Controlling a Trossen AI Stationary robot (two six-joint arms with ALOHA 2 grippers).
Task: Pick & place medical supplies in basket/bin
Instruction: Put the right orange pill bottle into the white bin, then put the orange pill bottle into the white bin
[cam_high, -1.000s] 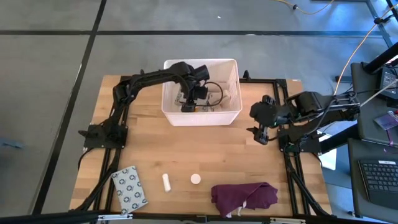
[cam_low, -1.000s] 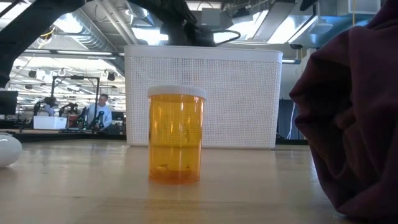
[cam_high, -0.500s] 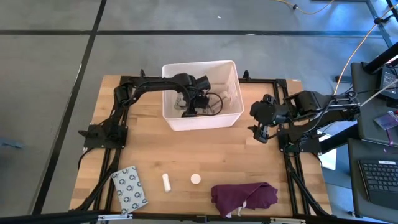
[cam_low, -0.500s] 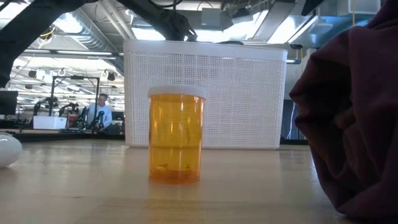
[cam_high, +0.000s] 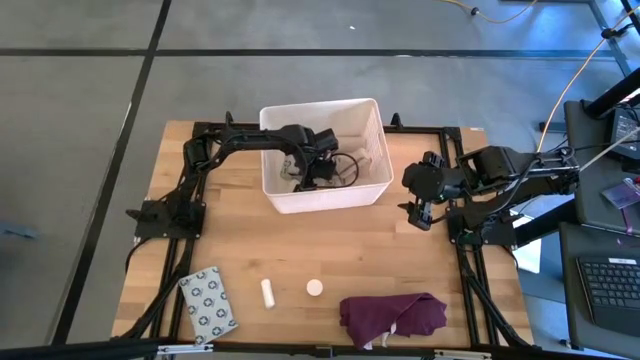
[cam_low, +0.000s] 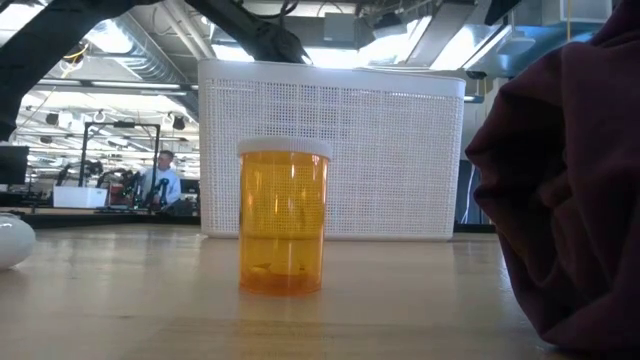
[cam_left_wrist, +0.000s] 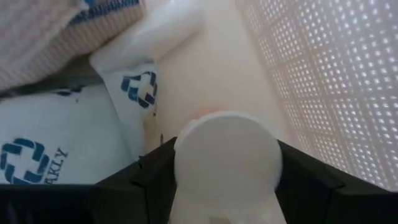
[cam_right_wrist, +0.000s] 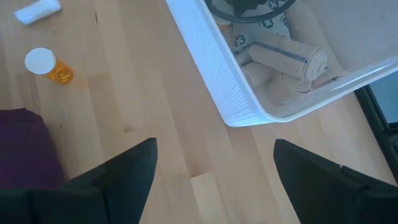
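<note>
My left gripper (cam_high: 305, 178) reaches down inside the white basket (cam_high: 375, 190), opening around a white-capped bottle (cam_left_wrist: 227, 162). The basket holds beige rolls (cam_right_wrist: 292, 59) and white packets with a blue cross mark (cam_left_wrist: 37, 143). On the table near the front edge, an orange pill bottle (cam_high: 315, 288) stands upright, a small white roll (cam_high: 268, 292) lies beside it, and a patterned packet (cam_high: 208, 303) lies flat. My right gripper (cam_high: 420, 215) hangs open above the table, right of the basket, with nothing between its fingers. My left gripper has the bottle's round white cap (cam_left_wrist: 186, 180) between its two fingers, one on each side of the cap's rim. The fingers come steeply from above into the basket. The cap hides the bottle's body, and I cannot tell whether the bottle rests on the basket's floor.
A dark purple cloth (cam_high: 392, 316) lies bunched at the front right and fills the right of the low view. Black frame rails (cam_high: 470, 270) run along the table's left and right sides. Bare wood (cam_high: 330, 240) lies between the basket and the front items.
My left gripper has gone down deeper into the basket with the bottle between its fingers. The basket has shifted a little toward the table's near edge.
</note>
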